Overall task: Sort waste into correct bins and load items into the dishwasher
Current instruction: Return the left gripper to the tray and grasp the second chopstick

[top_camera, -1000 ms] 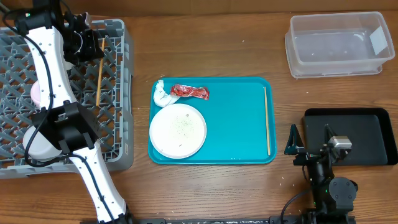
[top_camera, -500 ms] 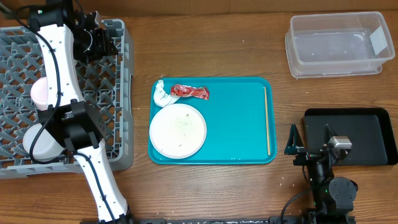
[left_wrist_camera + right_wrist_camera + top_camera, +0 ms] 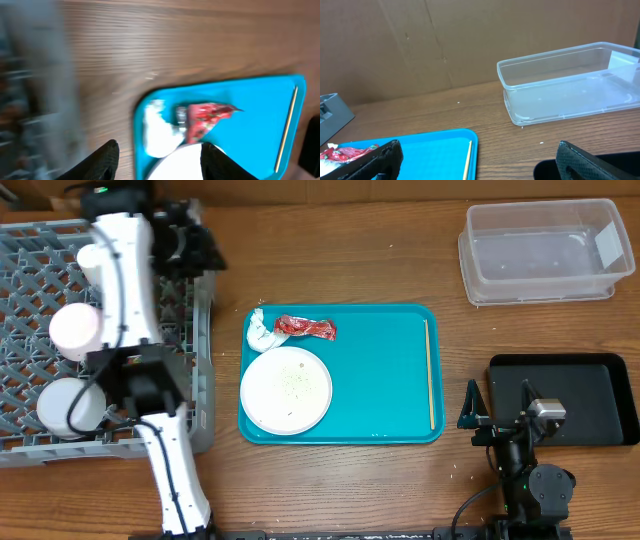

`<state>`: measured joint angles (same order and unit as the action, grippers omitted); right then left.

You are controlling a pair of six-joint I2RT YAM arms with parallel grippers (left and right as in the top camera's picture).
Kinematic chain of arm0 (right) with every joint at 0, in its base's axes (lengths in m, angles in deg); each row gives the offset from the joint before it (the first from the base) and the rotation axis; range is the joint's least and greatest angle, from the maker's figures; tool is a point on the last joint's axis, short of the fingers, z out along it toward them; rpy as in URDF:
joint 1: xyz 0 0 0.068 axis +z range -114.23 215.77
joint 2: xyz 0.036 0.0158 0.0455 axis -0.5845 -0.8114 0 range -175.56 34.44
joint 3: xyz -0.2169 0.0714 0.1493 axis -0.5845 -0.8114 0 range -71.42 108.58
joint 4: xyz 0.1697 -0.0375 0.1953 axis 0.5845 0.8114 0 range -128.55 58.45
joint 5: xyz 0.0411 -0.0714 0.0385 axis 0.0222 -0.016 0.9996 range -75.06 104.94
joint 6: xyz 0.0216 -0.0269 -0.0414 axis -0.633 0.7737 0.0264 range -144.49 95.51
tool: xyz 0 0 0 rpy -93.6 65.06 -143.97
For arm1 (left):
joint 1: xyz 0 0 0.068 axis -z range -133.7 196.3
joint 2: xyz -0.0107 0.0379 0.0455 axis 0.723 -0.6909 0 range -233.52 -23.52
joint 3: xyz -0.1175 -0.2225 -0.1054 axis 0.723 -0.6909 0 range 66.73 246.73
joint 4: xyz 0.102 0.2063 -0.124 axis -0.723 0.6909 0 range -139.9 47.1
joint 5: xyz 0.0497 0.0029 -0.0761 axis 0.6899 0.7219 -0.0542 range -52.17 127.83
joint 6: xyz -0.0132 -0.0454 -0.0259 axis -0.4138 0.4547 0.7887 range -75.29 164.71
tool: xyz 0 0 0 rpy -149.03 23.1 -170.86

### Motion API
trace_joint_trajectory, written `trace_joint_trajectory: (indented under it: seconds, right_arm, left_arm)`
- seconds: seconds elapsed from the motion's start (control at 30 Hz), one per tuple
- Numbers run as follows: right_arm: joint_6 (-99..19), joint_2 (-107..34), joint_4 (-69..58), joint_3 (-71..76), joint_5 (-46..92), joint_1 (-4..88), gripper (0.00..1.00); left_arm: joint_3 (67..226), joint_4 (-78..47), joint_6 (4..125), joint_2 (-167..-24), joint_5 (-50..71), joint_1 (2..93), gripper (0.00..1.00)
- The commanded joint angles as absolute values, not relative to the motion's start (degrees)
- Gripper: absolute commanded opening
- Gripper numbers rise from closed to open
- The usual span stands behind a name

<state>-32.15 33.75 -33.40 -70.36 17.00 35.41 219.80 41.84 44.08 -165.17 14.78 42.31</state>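
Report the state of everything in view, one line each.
Left gripper: open, empty.
Right gripper: open, empty.
Plate: flat on teal tray, speckled with crumbs.
Napkin: crumpled, on teal tray.
Wrapper: crinkled, beside Napkin.
Chopstick: lying along teal tray's right edge.
Tub: upright, empty.
Black tray: nothing visible in it.
Rack: holds bowls.

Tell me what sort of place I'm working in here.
Most likely a lab test bench staged as a dish-clearing station, not a real kitchen: a wooden table, a grey dish rack, a teal tray with a crumb-speckled plate, and a plain cardboard wall behind.
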Motion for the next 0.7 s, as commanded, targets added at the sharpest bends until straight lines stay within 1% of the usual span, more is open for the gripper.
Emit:
trace_joint_trajectory:
  seconds: [0.0, 0.07, 0.2, 0.3, 0.33, 0.37, 0.4, 0.47, 0.53, 0.6, 0.67]
  right_arm:
    - [-31.91, 34.28, -33.75, -70.98, 16.3, 35.38, 1.0]
    - [-31.91, 34.28, -33.73, -70.98, 16.28, 35.38, 1.0]
    - [-31.91, 34.28, -33.73, -70.98, 16.3, 35.38, 1.0]
    - [-31.91, 34.28, -33.75, -70.98, 16.3, 35.38, 1.0]
    - [-31.91, 34.28, -33.75, -70.98, 16.28, 35.38, 1.0]
    - [-31.91, 34.28, -33.73, -70.98, 16.3, 35.38, 1.0]
    - [-31.91, 34.28, -33.73, -70.98, 16.3, 35.38, 1.0]
    - [-31.91, 34.28, -33.73, -70.98, 16.3, 35.38, 1.0]
    - [-31.91, 34.28, -33.73, -70.98, 16.3, 35.38, 1.0]
    - [-31.91, 34.28, -33.73, -70.98, 16.3, 35.38, 1.0]
    - [-31.91, 34.28, -33.73, -70.98, 16.3, 35.38, 1.0]
  left_arm:
    - [221.42, 41.97, 51.4, -161.5, 20.49, 50.4, 0.56]
    - [221.4, 42.06, 58.62, -161.52, 24.42, 55.56, 0.55]
    - [221.4, 41.71, 65.68, -161.52, 28.88, 63.4, 0.55]
    - [221.38, 40.64, 71.32, -161.63, 31.02, 69.57, 0.53]
    - [221.38, 39.85, 72.93, -161.69, 30.96, 71.42, 0.6]
    - [221.38, 38.76, 74.51, -161.87, 30.98, 73.65, 0.61]
    - [221.33, 38.1, 74.7, -162.02, 31.46, 75.38, 0.52]
    - [220.98, 36.79, 75.69, -162.65, 35.57, 79.31, 0.45]
    - [220.33, 36.42, 80.63, -163.62, 41.82, 82.99, 0.44]
    - [219.56, 36.29, 86.94, -165.1, 46.89, 86.66, 0.48]
    - [219.26, 35.59, 90.35, -166.72, 48.81, 89.24, 0.49]
